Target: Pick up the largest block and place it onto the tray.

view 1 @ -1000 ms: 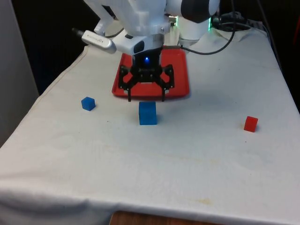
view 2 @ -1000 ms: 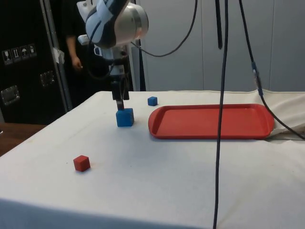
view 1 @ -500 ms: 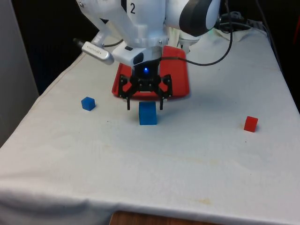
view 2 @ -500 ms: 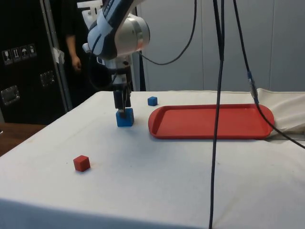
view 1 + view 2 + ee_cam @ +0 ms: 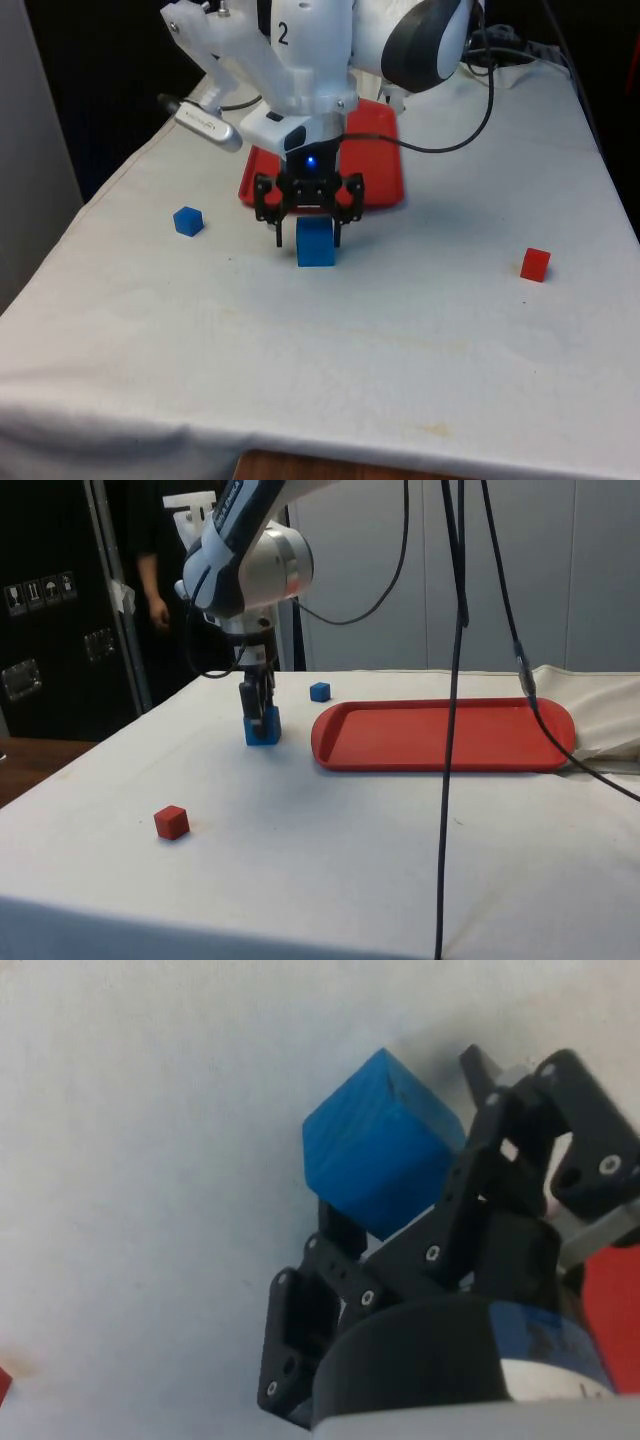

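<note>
The largest block, a blue cube (image 5: 316, 245) (image 5: 263, 727), stands on the white cloth just in front of the red tray (image 5: 384, 188) (image 5: 440, 735). My gripper (image 5: 308, 232) (image 5: 258, 705) is lowered over it, one finger on each side. In the wrist view the black fingers (image 5: 340, 1235) are on opposite sides of the blue cube (image 5: 380, 1150), but the gripper (image 5: 405, 1150) is not yet shut on it. The cube still rests on the table.
A small blue block (image 5: 187, 220) (image 5: 319, 691) lies towards the front view's left. A small red block (image 5: 535, 264) (image 5: 171, 822) lies towards the front view's right. A black cable (image 5: 450, 730) hangs across the side view. A person (image 5: 155, 580) stands beyond the table.
The gripper has come down around the large blue cube, and its wide-open fingers are closing in on the cube's sides. The cube has not moved.
</note>
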